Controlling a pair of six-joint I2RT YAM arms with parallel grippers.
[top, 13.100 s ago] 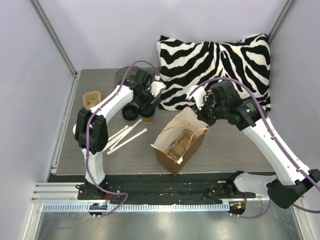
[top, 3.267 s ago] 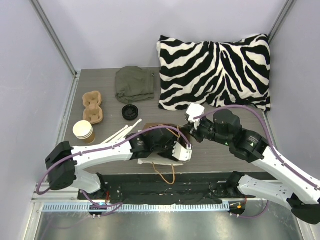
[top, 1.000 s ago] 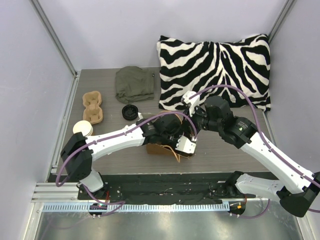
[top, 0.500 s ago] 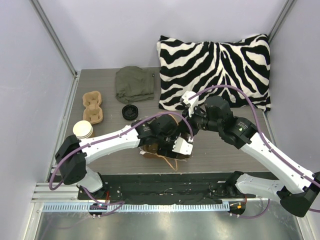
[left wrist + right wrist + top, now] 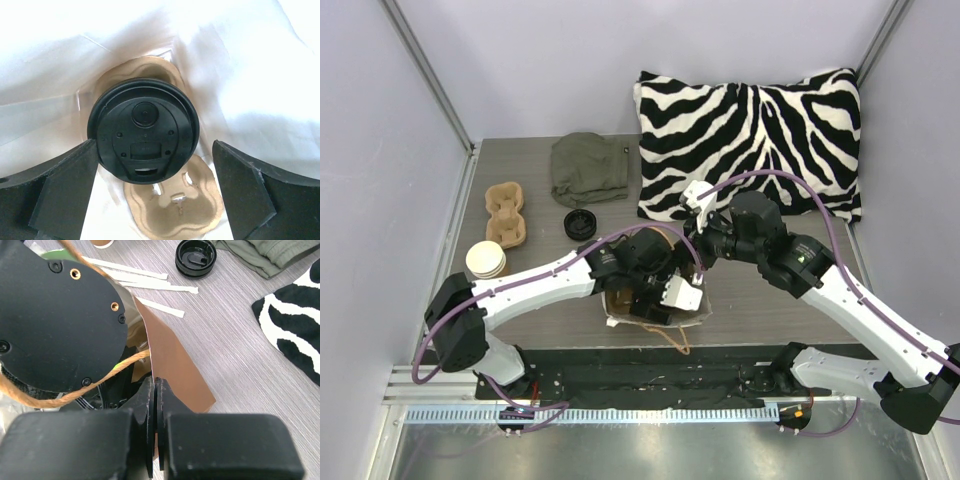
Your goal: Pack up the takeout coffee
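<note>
Inside the brown paper bag (image 5: 692, 316), whose inner wall is white, the takeout coffee (image 5: 143, 132) stands in one hole of a tan pulp carrier (image 5: 172, 215). A black lid caps it and hides the cup wall. My left gripper (image 5: 154, 144) reaches down into the bag, open, with one finger on each side of the lid and clear of it. In the top view, my left gripper (image 5: 665, 290) fills the bag's mouth. My right gripper (image 5: 156, 385) is shut on the bag's brown upper edge (image 5: 172, 360), with the twine handle (image 5: 100, 375) beside it.
A second pulp carrier (image 5: 504, 212) and a stack of paper cups (image 5: 485, 260) sit at the left. A loose black lid (image 5: 580, 223), a green cloth (image 5: 588, 168) and a zebra pillow (image 5: 750, 140) lie behind the bag, and white paper strips lie to its left.
My left gripper's jaws have spread wide and let go of the lidded cup. The bag and left arm have shifted slightly toward the near edge. The right gripper keeps its hold.
</note>
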